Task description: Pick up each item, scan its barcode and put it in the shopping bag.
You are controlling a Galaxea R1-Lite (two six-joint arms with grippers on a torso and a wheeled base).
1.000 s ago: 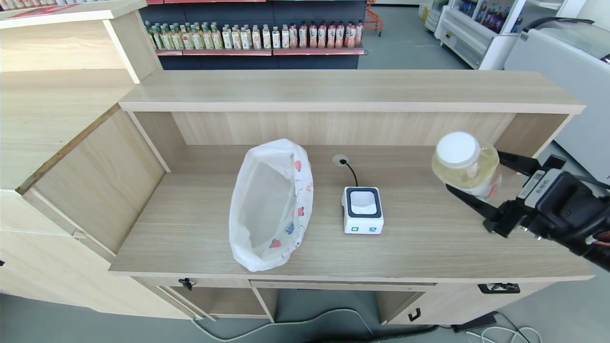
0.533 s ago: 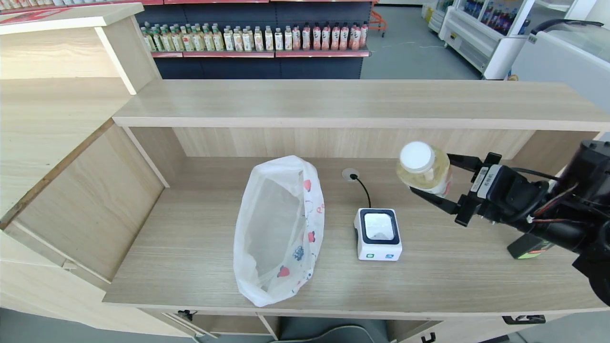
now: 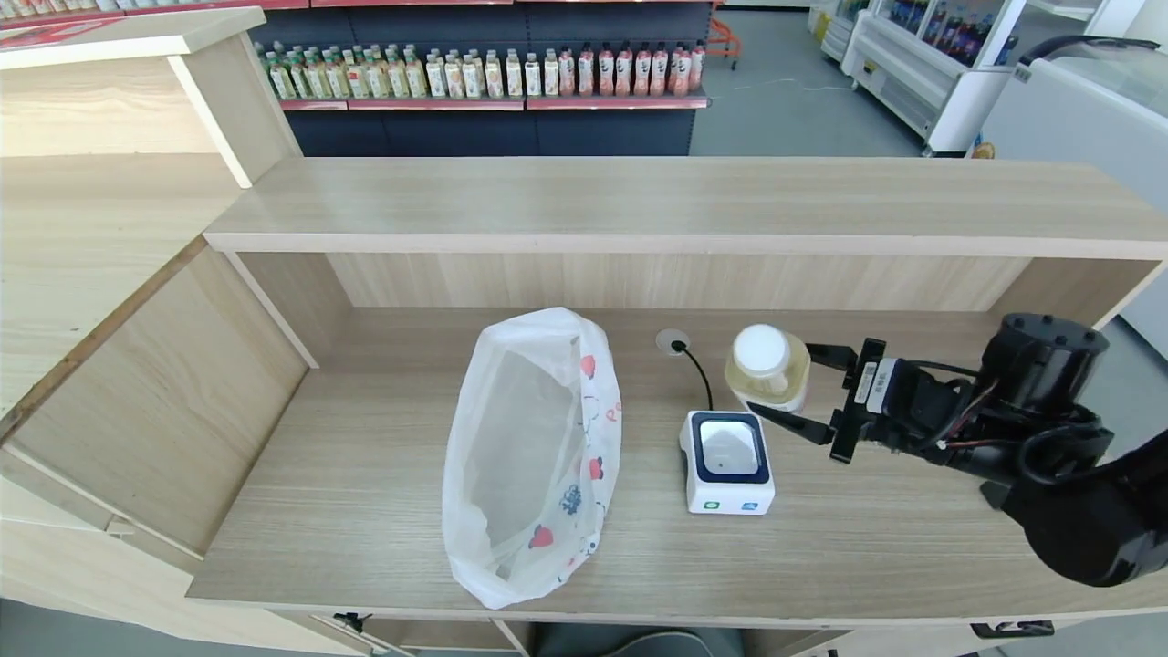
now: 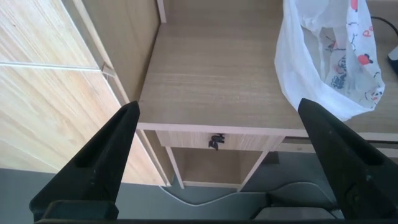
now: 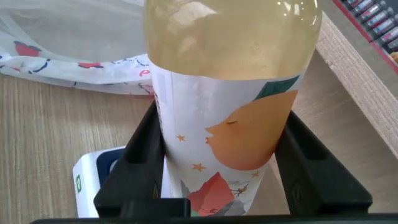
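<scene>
rounded, clear, perhaps plastic bottle [image 3: 771,376]

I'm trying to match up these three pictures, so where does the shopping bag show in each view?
Head view: the shopping bag lies open on the counter, left of the scanner.
Left wrist view: the shopping bag sits at the counter's front edge.
Right wrist view: the shopping bag lies beyond the held bottle and the scanner.
Shared landmark: the wooden counter under it.

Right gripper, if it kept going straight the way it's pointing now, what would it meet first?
Probably the shopping bag; the right gripper, shut on the bottle, points straight toward it, though depth is unclear.
</scene>
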